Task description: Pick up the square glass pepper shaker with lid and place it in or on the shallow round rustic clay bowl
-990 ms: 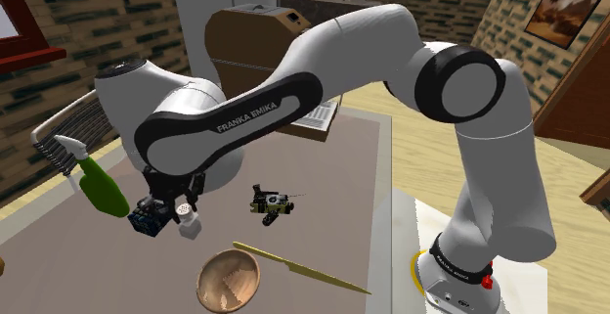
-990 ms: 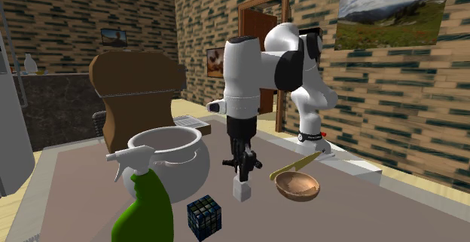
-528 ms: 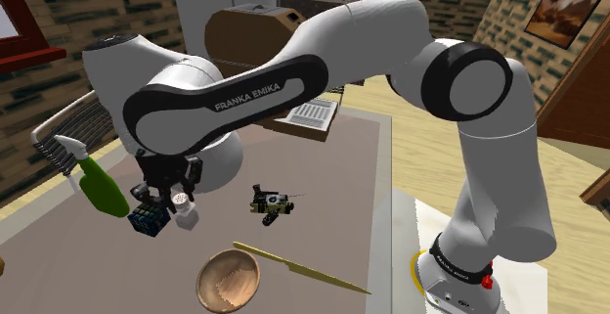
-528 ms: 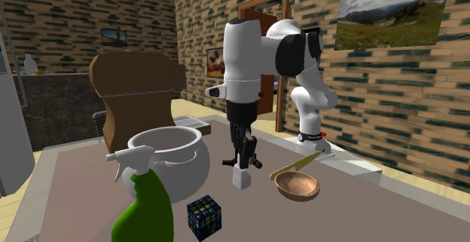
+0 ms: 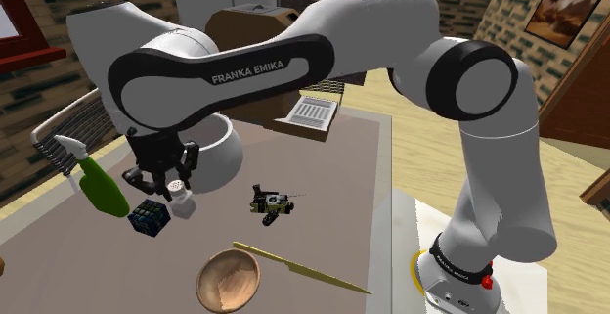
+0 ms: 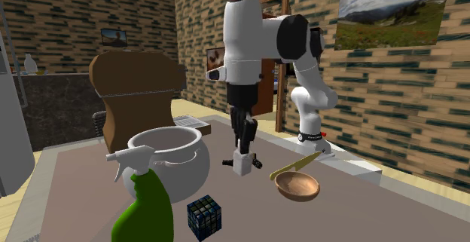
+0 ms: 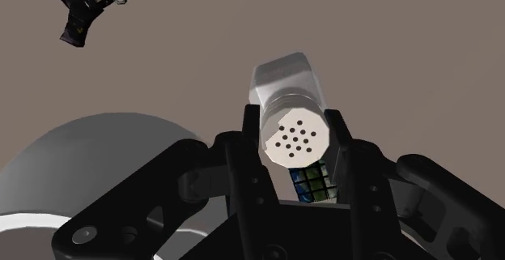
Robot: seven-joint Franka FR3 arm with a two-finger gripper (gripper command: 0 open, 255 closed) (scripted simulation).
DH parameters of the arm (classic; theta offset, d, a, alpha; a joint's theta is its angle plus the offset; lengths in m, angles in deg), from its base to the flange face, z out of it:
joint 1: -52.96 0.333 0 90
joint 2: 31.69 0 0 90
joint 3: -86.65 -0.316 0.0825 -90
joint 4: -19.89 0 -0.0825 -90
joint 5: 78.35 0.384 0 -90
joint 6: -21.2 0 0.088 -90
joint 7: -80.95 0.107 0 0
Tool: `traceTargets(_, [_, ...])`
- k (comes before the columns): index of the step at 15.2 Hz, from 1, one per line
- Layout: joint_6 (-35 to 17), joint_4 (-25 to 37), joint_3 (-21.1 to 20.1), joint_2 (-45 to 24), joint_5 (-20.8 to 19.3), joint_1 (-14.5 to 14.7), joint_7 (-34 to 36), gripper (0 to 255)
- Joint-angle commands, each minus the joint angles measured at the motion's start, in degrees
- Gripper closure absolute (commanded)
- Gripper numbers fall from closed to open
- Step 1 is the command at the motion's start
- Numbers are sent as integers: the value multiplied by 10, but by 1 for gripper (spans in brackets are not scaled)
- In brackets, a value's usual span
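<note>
The arm [image 5: 254, 67] arches over the table [image 5: 337, 190], its gripper [image 6: 242, 144] pointing down and clasping the shaker [image 6: 242, 163] in the air.

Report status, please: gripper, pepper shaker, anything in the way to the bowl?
Black gripper shut on pale square shaker with perforated lid, clear of the grey-brown table. Shallow round brown bowl empty. Yellow knife beside its rim, path looks open.
</note>
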Motion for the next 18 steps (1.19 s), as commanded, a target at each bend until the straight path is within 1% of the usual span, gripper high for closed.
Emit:
traceTargets(1, [17, 18, 0, -1, 0, 2, -1, 255])
traceTargets(4, [33, 34, -1, -1, 1, 4, -3, 255])
traceTargets(9, [1, -97, -23, 102, 34, -4, 26, 255])
traceTargets(15, [-14, -208, -47, 208, 80, 1, 56, 255])
traceTargets(16, [-14, -236, -54, 239, 95, 4, 65, 255])
traceTargets(18, [-29, -250, -54, 238, 95, 5, 66, 255])
